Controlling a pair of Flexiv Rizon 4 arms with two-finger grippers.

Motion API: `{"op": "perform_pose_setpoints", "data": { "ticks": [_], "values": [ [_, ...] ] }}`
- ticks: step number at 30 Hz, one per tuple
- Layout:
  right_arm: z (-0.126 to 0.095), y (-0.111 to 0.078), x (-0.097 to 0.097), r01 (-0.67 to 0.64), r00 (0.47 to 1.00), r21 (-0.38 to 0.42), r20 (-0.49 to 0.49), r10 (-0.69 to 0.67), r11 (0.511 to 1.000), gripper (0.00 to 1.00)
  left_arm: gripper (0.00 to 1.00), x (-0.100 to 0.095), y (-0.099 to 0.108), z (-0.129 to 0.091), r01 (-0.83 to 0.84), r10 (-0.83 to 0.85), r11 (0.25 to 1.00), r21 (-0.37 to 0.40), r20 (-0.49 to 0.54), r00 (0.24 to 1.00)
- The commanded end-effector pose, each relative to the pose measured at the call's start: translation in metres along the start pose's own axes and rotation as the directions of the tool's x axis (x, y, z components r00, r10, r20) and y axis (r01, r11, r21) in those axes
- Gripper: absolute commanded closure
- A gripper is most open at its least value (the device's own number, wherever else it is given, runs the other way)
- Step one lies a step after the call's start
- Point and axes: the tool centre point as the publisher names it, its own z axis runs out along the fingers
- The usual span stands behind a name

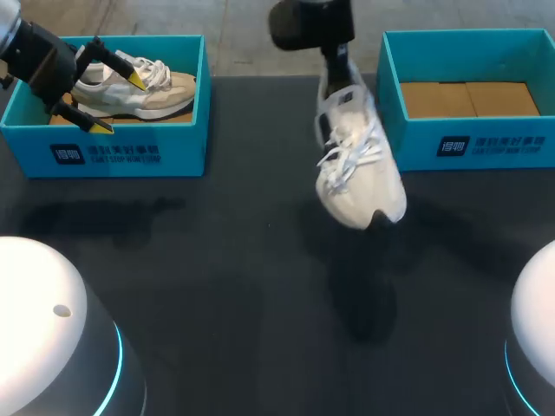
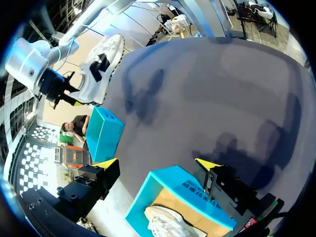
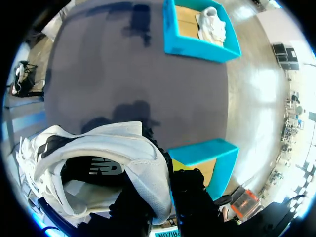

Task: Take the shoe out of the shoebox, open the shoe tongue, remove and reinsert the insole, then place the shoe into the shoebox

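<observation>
Right arm: enters from the far side near the middle, wrist pointing down. Right pincer [image 3: 160, 180]: clamped on the heel collar of the white shoe [image 1: 355, 156], one finger inside the opening, the other outside. White shoe: hangs toe-down below this pincer, laces facing up, held clear above the dark tabletop [image 1: 225, 260]. Right shoebox [image 1: 468, 139]: teal, beside the right pincer, only its cardboard floor showing. Left arm: angled in from the far left corner. Left pincer [image 1: 114, 102]: fingers wide apart, gripping nothing, poised over the left shoebox [image 1: 130, 152]. Beige shoe [image 1: 139, 91]: lies on its sole inside that box, directly under and ahead of the spread yellow tips.
</observation>
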Motion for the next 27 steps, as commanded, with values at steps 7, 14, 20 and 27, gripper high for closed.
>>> {"op": "perform_pose_setpoints", "data": {
  "ticks": [7, 14, 20, 27],
  "values": [
    [0.022, -0.056, -0.042, 0.029, 0.999, -0.001, -0.015, -0.029, 1.0, 1.0, 0.0, 0.0, 0.0, 0.0, 0.0, 0.0, 1.0, -0.002, -0.003, 1.0],
    [0.052, -0.091, -0.072, -0.005, 1.0, -0.034, 0.008, 0.006, 0.999, 1.0, 0.0, 0.0, 0.0, 0.0, 0.0, 0.0, 1.0, -0.002, -0.003, 1.0],
    [0.072, -0.117, -0.091, -0.018, 0.999, -0.025, 0.033, 0.019, 1.0, 1.0, 0.0, 0.0, 0.0, 0.0, 0.0, 0.0, 1.0, -0.002, -0.003, 1.0],
    [0.084, -0.139, -0.112, -0.04, 0.999, -0.004, 0.034, 0.04, 0.999, 1.0, 0.0, 0.0, 0.0, 0.0, 0.0, 0.0, 1.0, -0.002, -0.003, 1.0]
  ]
}}
